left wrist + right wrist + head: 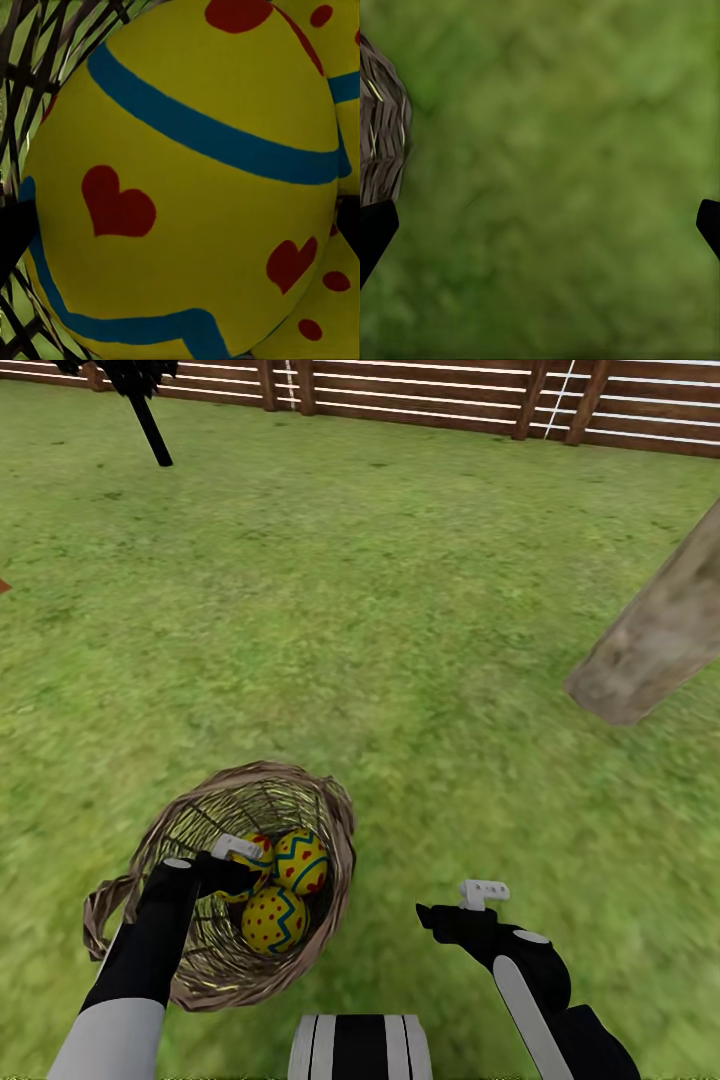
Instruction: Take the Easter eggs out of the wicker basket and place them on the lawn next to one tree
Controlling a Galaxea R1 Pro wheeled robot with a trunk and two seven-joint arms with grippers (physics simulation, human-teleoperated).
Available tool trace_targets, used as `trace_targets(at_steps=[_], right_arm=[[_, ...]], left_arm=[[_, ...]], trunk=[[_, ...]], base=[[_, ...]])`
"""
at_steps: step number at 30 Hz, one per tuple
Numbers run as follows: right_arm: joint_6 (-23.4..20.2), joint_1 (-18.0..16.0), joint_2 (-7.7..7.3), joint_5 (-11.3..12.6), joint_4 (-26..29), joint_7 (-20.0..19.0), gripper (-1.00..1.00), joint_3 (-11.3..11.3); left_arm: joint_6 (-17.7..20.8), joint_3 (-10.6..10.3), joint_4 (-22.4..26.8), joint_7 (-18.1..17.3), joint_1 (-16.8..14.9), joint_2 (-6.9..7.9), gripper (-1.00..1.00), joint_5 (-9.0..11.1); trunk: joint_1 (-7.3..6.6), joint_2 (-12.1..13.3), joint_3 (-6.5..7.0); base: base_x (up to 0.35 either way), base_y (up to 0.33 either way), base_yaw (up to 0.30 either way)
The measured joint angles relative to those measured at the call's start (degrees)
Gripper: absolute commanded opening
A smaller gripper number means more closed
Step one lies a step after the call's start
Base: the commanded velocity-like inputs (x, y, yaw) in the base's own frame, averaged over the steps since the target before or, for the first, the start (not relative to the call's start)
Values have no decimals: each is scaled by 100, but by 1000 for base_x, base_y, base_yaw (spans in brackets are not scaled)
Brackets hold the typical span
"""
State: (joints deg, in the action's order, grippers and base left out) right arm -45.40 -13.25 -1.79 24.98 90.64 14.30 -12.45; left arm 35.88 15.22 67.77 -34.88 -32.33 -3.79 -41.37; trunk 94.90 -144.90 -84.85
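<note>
So we've got the wicker basket (pixel 330 830) standing upright on the lawn (pixel 400 610), mouth facing up toward us. All three eggs (pixel 300 860) are inside, bunched together, yellow with red dots and blue zigzags. Pale tree trunk (pixel 655 640) stands well apart.

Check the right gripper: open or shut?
Open. In the right wrist view the right gripper has its fingertips at opposite edges, only lawn between them, the wicker basket off to one side.

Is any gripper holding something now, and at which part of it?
The right gripper is open over the lawn, holding nothing. The left gripper is around an egg in the basket; a firm hold cannot be told.
</note>
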Motion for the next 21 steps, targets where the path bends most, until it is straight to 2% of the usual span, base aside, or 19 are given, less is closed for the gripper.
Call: trace_targets(at_steps=[21], right_arm=[[7, 1, 0, 0, 0, -2, 100, 0]], left_arm=[[-1, 0, 64, -2, -1, 0, 100, 3]], trunk=[[5, -3, -45]], base=[[0, 0, 0]])
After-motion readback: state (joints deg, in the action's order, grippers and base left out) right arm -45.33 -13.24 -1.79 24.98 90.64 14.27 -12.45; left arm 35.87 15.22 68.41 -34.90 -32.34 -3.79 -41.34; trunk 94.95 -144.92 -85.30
